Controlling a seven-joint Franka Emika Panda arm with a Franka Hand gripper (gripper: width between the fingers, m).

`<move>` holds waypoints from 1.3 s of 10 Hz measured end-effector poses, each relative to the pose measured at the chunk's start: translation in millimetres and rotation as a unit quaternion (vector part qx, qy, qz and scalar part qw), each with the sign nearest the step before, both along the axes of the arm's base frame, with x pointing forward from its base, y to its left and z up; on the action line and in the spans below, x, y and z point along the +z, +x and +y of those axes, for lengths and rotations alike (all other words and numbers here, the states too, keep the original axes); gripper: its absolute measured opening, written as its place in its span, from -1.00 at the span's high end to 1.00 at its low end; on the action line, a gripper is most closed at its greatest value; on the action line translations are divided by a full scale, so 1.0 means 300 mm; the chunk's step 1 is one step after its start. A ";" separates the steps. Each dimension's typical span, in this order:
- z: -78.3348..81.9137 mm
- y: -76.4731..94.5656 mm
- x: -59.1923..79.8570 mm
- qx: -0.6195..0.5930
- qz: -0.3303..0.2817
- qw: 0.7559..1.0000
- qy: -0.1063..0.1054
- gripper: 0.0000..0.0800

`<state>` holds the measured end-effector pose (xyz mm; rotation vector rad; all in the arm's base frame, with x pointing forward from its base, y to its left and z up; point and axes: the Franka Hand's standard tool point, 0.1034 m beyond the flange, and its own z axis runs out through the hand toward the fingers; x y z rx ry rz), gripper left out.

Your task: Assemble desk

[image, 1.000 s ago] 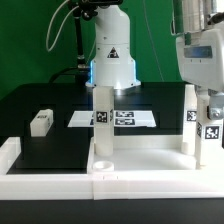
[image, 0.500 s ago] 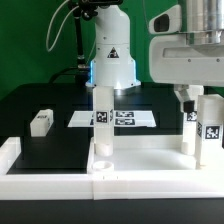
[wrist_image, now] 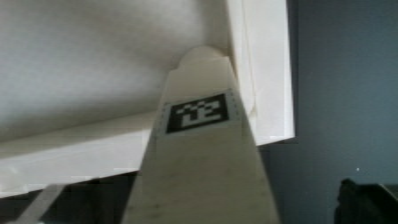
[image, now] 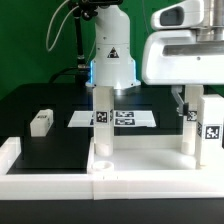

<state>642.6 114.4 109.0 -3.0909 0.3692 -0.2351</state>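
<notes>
1. The desk panel [image: 140, 165] lies flat, sockets up. We count three legs standing upright in it: the lone leg [image: 101, 120] at its exterior-view-left end, and the rear leg [image: 189, 128] and front leg [image: 211, 132] at the other end.
2. The fourth leg [image: 41, 121] lies loose on the black table [image: 60, 140], behind the panel's left end.
3. The gripper [image: 190, 100] is around the top of the front leg. The fingers are apart.
4. Our guess: three down, one to go.

The exterior view sits low and close, facing the arm's base [image: 112, 62] across the desk panel [image: 150, 166]. The wrist view peers closely down a leg [wrist_image: 201, 160] onto that panel.
</notes>
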 end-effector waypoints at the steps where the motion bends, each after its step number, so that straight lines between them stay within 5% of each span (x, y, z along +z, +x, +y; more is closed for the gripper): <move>1: -0.008 0.001 0.001 -0.019 0.000 1.000 0.002 -0.53; 3: -0.010 0.001 0.000 -0.020 0.000 1.000 0.002 0.16; 7: -0.020 0.000 -0.002 -0.169 0.001 0.985 0.023 0.28; 9: -0.037 -0.007 -0.006 -0.364 0.009 0.930 0.054 0.28; 12: -0.028 -0.024 -0.008 -0.586 0.022 0.803 0.108 0.28; 13: -0.026 -0.025 -0.009 -0.598 0.023 0.794 0.109 0.28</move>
